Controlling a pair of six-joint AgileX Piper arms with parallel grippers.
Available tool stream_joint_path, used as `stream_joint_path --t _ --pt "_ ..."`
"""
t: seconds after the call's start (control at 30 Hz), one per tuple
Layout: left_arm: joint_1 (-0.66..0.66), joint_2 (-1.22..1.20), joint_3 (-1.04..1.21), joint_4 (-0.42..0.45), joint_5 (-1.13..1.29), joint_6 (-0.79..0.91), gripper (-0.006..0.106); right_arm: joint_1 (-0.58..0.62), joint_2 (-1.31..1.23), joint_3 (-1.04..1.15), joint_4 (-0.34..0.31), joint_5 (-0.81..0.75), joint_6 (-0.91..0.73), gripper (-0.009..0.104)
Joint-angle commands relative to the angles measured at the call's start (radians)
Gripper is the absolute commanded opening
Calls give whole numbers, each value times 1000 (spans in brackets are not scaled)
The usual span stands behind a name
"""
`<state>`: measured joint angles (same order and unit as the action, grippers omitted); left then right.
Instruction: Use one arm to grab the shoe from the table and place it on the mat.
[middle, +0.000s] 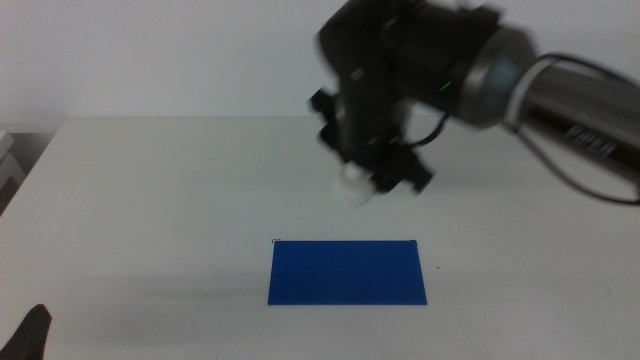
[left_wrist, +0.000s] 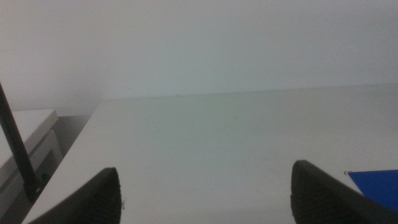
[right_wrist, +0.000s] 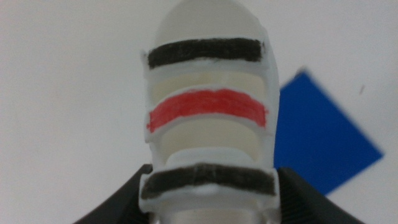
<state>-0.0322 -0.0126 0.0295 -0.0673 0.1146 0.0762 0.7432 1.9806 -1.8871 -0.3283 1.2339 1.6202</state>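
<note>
The shoe (right_wrist: 208, 118), a small white sneaker with 2 black straps and 1 red, is seen clamped between the jaws of the right gripper (middle: 375, 182) and carried above the white table (middle: 150, 200), short of the dark blue mat (middle: 346, 272). The pickup is judged complete; the transfer over the mat, the lowering and the release are judged still to be made. In the right wrist view the shoe is gripped at its sides near 1 black strap, its rounded end projecting away from the jaws, with a corner of the mat visible beside and below it. The shoe is not touching the mat. The left gripper (left_wrist: 205, 196) is held with jaws wide apart near the table's front left corner, nothing between them.
</note>
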Motion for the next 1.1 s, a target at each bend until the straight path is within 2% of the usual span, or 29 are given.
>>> stream_joint_path --t 0.0,0.27,0.4,0.77,1.07 --pt "-4 -13 7 -10 -82 -5 94 40 -38 -22 -52 55 34 -3" --pt "-4 -13 7 -10 -82 -5 94 92 12 -22 -25 55 55 -3" --pt "-4 -13 7 -10 -82 -5 94 92 15 -22 -37 55 22 -3" --pt "-4 -13 7 -10 -82 -5 94 92 10 -22 -40 54 -135 -3" --pt "-4 -13 7 -10 -82 -5 94 92 10 -22 -36 54 -347 -3"
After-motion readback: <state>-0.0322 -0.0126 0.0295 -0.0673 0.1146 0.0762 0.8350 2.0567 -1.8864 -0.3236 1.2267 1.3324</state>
